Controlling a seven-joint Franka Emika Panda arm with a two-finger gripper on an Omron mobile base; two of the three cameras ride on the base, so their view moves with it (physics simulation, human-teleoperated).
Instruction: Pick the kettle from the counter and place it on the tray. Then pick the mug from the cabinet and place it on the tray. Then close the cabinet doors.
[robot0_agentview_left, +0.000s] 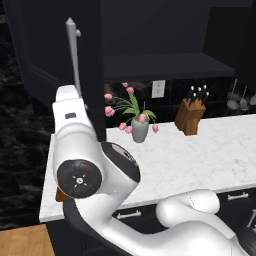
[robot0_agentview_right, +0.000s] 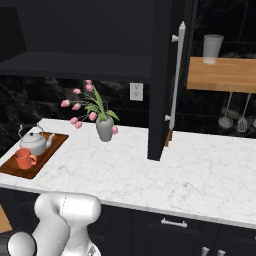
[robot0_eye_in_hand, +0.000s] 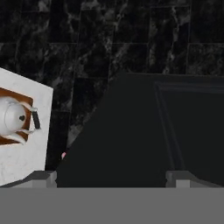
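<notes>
The silver kettle (robot0_agentview_right: 34, 142) and the orange mug (robot0_agentview_right: 23, 159) both stand on the reddish-brown tray (robot0_agentview_right: 45, 152) at the left end of the white counter (robot0_agentview_right: 200, 170). The black cabinet (robot0_agentview_left: 160, 40) stands open. Its left door (robot0_agentview_left: 45, 50) swings out beside my arm, and its right door (robot0_agentview_right: 160, 90) shows edge-on with its silver handle (robot0_agentview_right: 177, 75). In the hand view my gripper (robot0_eye_in_hand: 111, 177) is open with nothing between its fingertips, facing a black door panel (robot0_eye_in_hand: 144, 131). The kettle (robot0_eye_in_hand: 13, 116) lies off to the left there.
A grey vase of pink tulips (robot0_agentview_right: 104, 127) stands mid-counter, and a knife block (robot0_agentview_left: 190, 116) sits further right. A wooden shelf (robot0_agentview_right: 220, 75) carries a glass (robot0_agentview_right: 213, 48), with utensils (robot0_agentview_right: 235, 117) hanging beneath it. Dark drawers (robot0_agentview_right: 172, 222) run under the counter.
</notes>
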